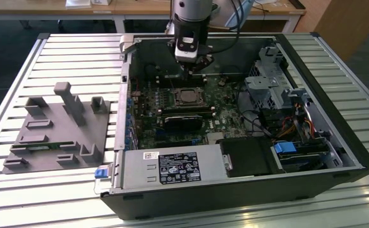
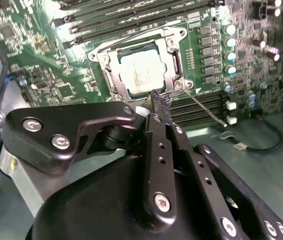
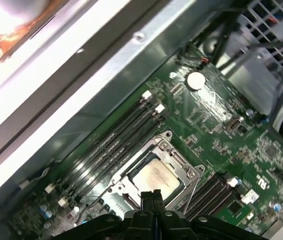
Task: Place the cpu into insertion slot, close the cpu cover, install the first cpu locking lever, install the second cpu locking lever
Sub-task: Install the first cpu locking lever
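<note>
- My gripper [image 2: 159, 102] has its fingers pressed narrow together, and I see nothing between them.
- In the second wrist view its tip hangs just beside one corner of the cpu cover [image 2: 174, 62], close to the corner screw. I can't tell whether it touches.
- In the first wrist view the gripper [image 3: 151, 196] sits right at the edge of the socket.
- The cpu [image 2: 141, 72] lies flat in the insertion slot [image 2: 131, 48], its dull silver top showing through the cover's window.
- The cover lies down over it, so I judge the first two steps done.
- A thin wire locking lever [image 2: 204, 107] runs out slantwise from that same corner across the black memory slots [image 2: 191, 117]. It looks unlatched to me.
- Another wire lever [image 2: 136, 37] runs along the far side of the socket. I can't say whether it's hooked.
- My judgement: we're on the lever steps, with the slanting lever nearest the fingertips.
- That calls for a steady sideways-and-down press on a thin, springy wire without slipping onto the green motherboard [image 2: 46, 75].
- In the exterior view the gripper [image 1: 192, 69] is down inside the open computer case [image 1: 336, 142].
</note>
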`<state>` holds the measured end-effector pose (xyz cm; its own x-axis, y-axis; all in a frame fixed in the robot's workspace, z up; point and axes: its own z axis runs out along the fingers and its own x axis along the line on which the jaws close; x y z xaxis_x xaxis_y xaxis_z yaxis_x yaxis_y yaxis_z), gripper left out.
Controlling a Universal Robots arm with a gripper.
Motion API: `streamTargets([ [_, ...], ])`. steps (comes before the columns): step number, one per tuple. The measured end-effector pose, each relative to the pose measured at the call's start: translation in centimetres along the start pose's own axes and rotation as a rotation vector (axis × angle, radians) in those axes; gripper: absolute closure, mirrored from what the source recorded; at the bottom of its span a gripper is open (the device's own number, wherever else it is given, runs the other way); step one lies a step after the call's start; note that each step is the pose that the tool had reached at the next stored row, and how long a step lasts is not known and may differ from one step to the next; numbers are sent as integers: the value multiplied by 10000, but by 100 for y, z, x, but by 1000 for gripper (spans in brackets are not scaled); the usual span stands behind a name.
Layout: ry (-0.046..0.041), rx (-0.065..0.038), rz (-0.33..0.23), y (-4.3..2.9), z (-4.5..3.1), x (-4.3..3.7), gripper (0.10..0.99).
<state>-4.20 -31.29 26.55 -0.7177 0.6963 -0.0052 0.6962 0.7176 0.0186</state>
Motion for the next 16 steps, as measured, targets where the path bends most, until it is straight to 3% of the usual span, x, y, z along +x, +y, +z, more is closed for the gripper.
streamTargets([
  [16, 54, -15, -2903, 0, 2, 0, 980],
])
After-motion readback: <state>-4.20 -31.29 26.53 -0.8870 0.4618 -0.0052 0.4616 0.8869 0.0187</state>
